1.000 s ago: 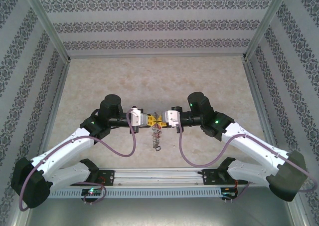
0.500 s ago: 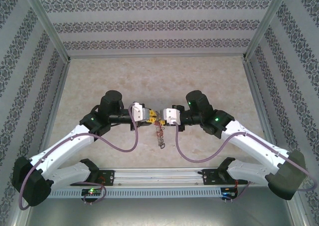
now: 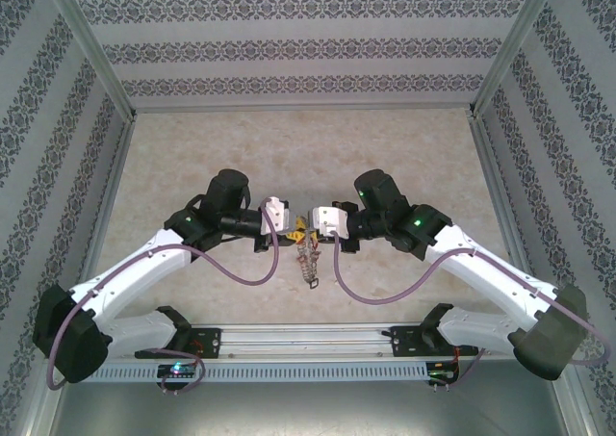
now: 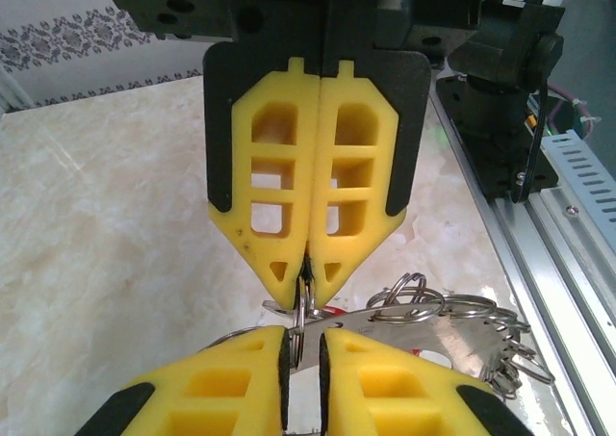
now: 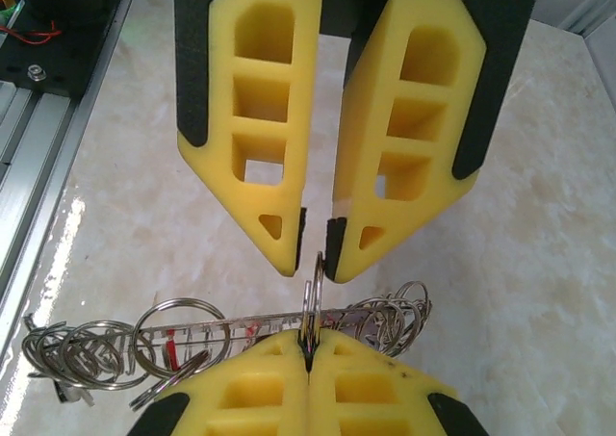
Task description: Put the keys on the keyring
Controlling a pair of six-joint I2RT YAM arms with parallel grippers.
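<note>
My right gripper (image 5: 308, 347) is shut on a small silver split ring (image 5: 314, 290) that stands upright between the two grippers. The left gripper (image 5: 315, 246) faces it tip to tip with its jaws slightly apart, open, and the ring's top edge sits in the gap. In the left wrist view the ring (image 4: 302, 313) leans on one pad of the left gripper (image 4: 306, 347) and is pinched by the right gripper (image 4: 306, 270). Below hangs the keyring (image 5: 232, 317), a flat grey band seen edge-on, fringed with rings, small keys (image 4: 510, 359) and red bits. From above, both grippers (image 3: 296, 228) (image 3: 309, 230) meet over the dangling bunch (image 3: 307, 260).
The marble tabletop (image 3: 192, 157) is fenced by patterned walls at the back and on both sides. An aluminium rail (image 3: 308, 338) carrying the arm bases runs along the near edge. A black arm base (image 4: 500, 89) stands by that rail.
The left gripper's jaws have eased from shut to slightly apart around the ring. The left arm has swung rightward and both grippers have shifted slightly away from the rail.
</note>
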